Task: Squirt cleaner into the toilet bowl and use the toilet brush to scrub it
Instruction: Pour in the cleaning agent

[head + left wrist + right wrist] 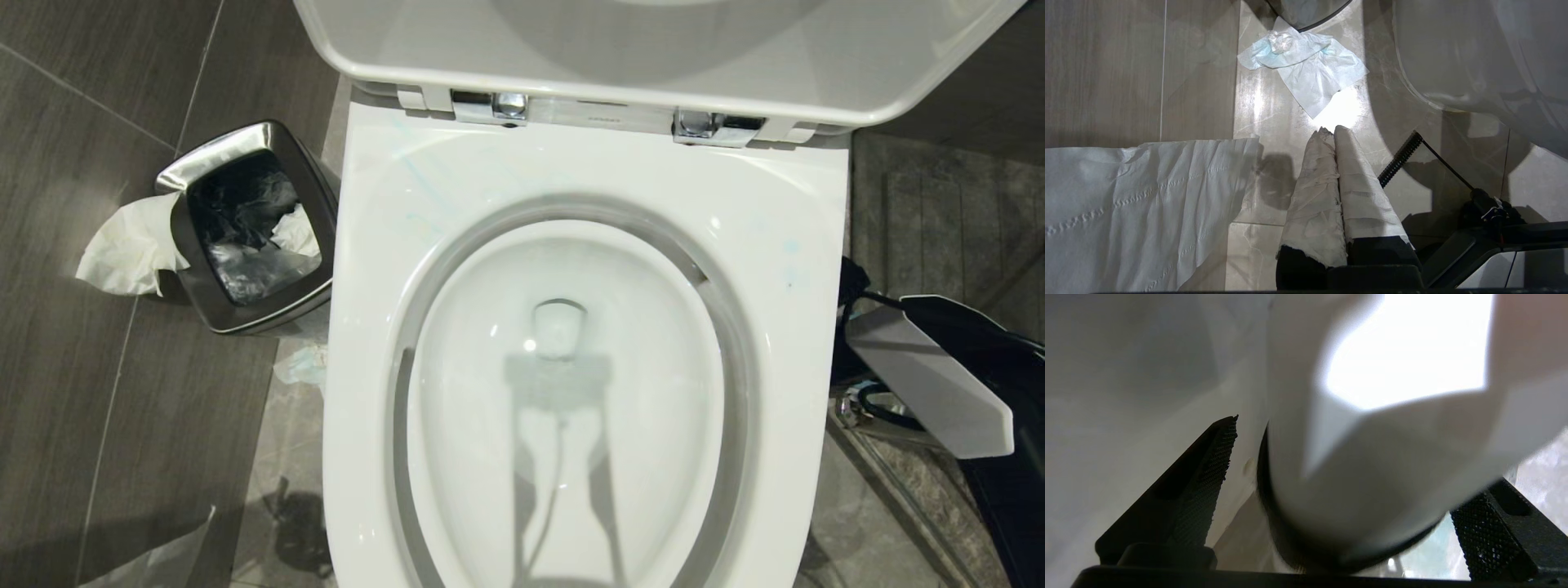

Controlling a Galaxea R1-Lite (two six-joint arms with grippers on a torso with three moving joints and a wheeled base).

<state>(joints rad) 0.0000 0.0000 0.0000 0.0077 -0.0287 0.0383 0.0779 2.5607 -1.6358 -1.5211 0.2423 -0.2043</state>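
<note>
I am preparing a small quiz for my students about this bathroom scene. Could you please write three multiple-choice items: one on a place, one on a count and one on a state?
1. Where does the steel waste bin stand?
A. On the floor, at the robot's left of the toilet bowl
B. At its right
C. On the closed lid

2. How many chrome hinges show at the back of the bowl?
A. One
B. Two
C. Four

3. How is the left pincer?
A. Wide open
B. Shut on a tissue
C. Shut, holding nothing

Answers:
1 A: the head view shows it left of the bowl.
2 B: one hinge sits on each side.
3 C: its taped fingers meet over the floor with nothing between them.
</note>
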